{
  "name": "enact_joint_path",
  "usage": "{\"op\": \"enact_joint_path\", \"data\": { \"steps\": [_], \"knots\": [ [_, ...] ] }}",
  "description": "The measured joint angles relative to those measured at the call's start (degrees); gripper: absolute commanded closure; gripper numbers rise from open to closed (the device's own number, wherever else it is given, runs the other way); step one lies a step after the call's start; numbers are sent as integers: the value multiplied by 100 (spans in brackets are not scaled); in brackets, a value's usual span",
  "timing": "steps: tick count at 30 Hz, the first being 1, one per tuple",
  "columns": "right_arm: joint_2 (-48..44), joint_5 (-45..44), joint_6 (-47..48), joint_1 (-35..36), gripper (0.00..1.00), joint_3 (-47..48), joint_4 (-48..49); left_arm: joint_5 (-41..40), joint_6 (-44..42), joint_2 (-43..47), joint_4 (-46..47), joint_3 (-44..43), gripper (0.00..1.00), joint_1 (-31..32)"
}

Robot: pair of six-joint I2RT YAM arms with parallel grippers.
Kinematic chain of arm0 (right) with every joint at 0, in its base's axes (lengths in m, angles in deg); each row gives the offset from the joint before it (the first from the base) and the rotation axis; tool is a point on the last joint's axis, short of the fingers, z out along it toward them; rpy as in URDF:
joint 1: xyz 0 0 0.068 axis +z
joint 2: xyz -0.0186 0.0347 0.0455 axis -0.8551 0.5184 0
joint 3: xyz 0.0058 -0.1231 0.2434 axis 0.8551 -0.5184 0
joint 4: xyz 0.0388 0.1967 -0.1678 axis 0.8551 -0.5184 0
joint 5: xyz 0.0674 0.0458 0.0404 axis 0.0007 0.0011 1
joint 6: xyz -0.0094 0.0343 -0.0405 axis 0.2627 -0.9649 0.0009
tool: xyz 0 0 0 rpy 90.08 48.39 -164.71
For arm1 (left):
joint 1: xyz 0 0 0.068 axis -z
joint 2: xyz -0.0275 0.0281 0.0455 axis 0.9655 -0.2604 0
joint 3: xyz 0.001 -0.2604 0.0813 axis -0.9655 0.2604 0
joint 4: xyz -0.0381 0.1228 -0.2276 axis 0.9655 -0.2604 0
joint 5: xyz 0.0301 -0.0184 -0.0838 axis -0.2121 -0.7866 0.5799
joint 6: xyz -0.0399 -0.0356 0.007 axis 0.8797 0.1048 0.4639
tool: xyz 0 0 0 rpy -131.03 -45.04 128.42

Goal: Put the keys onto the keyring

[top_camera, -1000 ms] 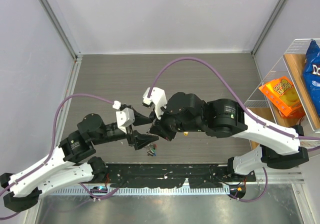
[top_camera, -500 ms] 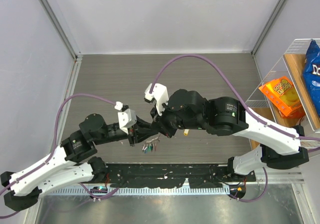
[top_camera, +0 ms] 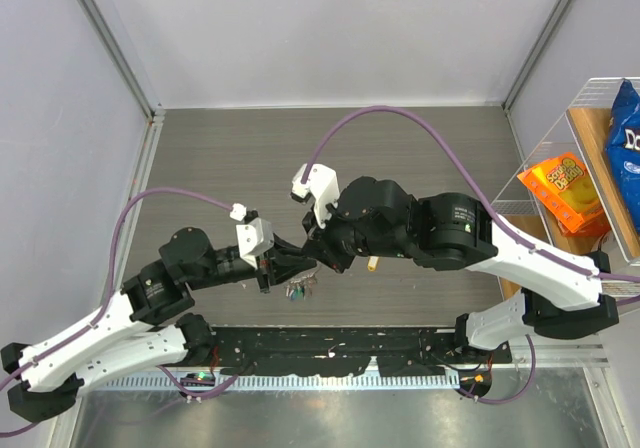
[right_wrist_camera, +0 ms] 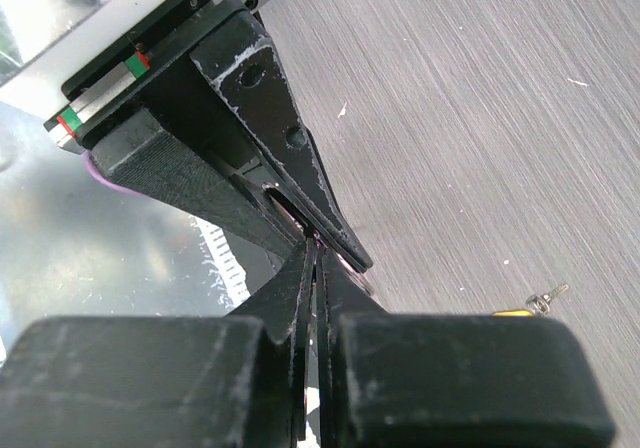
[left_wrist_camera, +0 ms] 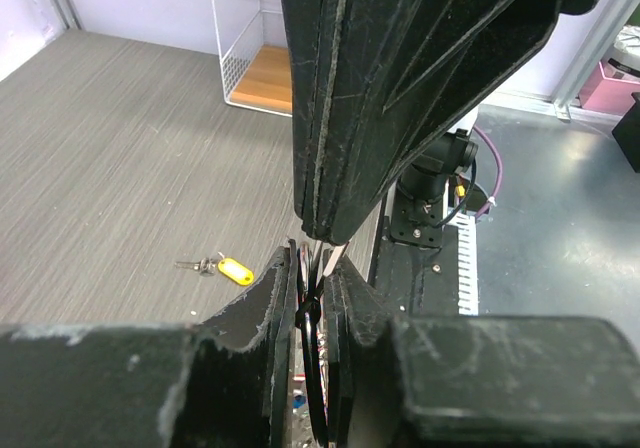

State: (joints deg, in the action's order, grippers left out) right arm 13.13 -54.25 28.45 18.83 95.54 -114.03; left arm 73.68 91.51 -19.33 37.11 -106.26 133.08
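Observation:
My two grippers meet tip to tip over the near middle of the table. The left gripper (top_camera: pixel 296 265) (left_wrist_camera: pixel 315 268) has its jaws shut on the keyring (left_wrist_camera: pixel 318 368), which shows edge-on as a thin ring between the pads. Pointing down into that gap, the right gripper (top_camera: pixel 318 255) (right_wrist_camera: pixel 318 255) (left_wrist_camera: pixel 320 240) is shut, with a thin silver edge of the ring pinched at its tip. A small bunch of keys (top_camera: pixel 300 290) with coloured heads hangs under the meeting point. One yellow-headed key (top_camera: pixel 372 263) (left_wrist_camera: pixel 234 271) (right_wrist_camera: pixel 510 312) lies alone on the table.
A clear rack (top_camera: pixel 545 138) at the right edge holds an orange snack bag (top_camera: pixel 563 190) and a blue one (top_camera: pixel 625 128). A black rail (top_camera: pixel 330 353) runs along the near edge between the arm bases. Purple cables arch over both arms.
The left gripper has closed from wide open onto the ring and moved in against the right gripper's tip. The hanging keys have risen slightly. The right gripper stayed shut.

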Motion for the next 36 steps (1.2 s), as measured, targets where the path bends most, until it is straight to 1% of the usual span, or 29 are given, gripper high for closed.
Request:
{"op": "enact_joint_path", "data": {
  "steps": [2, 3, 4, 5, 7, 8, 9, 10, 11, 13, 15, 18, 19, 21, 27, 31, 33, 36],
  "knots": [
    [-46, -2, 2, -9, 94, -63, 20, 2, 0, -28, 2, 0, 100, 0],
    [-68, 0, 2, -11, 93, -94, 33, 2, 2, -44, 9, 0, 100, 7],
    [-103, 2, 0, -11, 88, -140, 50, 2, 4, -50, 15, 0, 100, 11],
    [-144, 7, 2, -11, 79, -192, 92, 2, 7, -50, 31, 0, 100, 22],
    [-256, 20, -2, -13, 71, -326, 210, -4, 7, -46, 46, 0, 100, 35],
    [-332, 44, 9, -26, 68, -404, 254, -66, 7, -42, -2, 0, 100, 31],
    [-417, 68, 22, -44, 60, -474, 306, -122, 7, -37, -37, 0, 100, 28],
    [-568, 92, 48, -63, 57, -588, 424, -201, 7, -35, -74, 0, 100, 22],
    [-682, 92, 44, -76, 50, -658, 492, -245, 2, -33, -109, 0, 100, 20],
    [-999, 66, 79, -111, 45, -876, 728, -358, -11, -24, -151, 0, 100, 13],
    [-1322, -7, 92, -203, 42, -1113, 981, -446, -28, -33, -192, 0, 100, 7],
    [-1685, -72, 61, -437, 41, -1443, 1335, -586, -98, 11, -214, 2, 100, 4],
    [-1744, -72, 26, -529, 39, -1530, 1443, -640, -120, 33, -214, 2, 100, 4],
    [-1762, -37, -50, -693, 34, -1659, 1600, -723, -146, 90, -192, 24, 100, 4],
    [-1537, 374, -240, -1141, 34, -2151, 2118, -988, -295, 216, -96, 238, 100, 4],
    [-1274, 949, -409, -1375, 35, -2284, 2334, -1224, -372, 234, -35, 396, 100, 4],
    [-1169, 1211, -487, -1440, 41, -2284, 2448, -1364, -417, 251, -13, 468, 100, 4],
    [-1119, 1576, -584, -1528, 45, -2288, 2551, -1530, -487, 310, 50, 542, 100, 4]
  ]
}}
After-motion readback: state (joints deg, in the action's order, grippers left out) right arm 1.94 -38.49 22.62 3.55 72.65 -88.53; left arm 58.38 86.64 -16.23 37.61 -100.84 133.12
